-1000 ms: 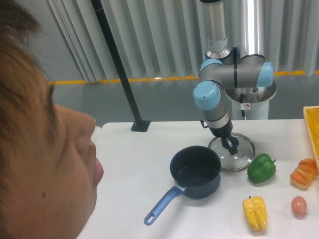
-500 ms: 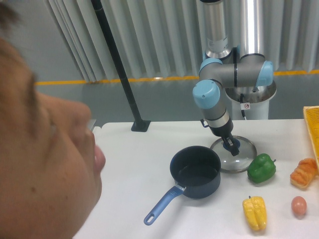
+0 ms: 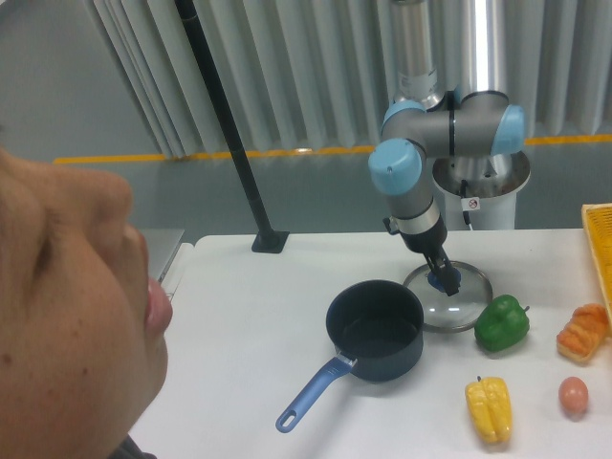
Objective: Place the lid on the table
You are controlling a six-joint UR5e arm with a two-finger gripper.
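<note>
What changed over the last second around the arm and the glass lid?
The gripper rose slightly at the blue knob of the round clear glass lid; whether it let go is unclear. The lid, lying on the white table, barely shifted. The dark blue saucepan and the vegetables stayed.
</note>
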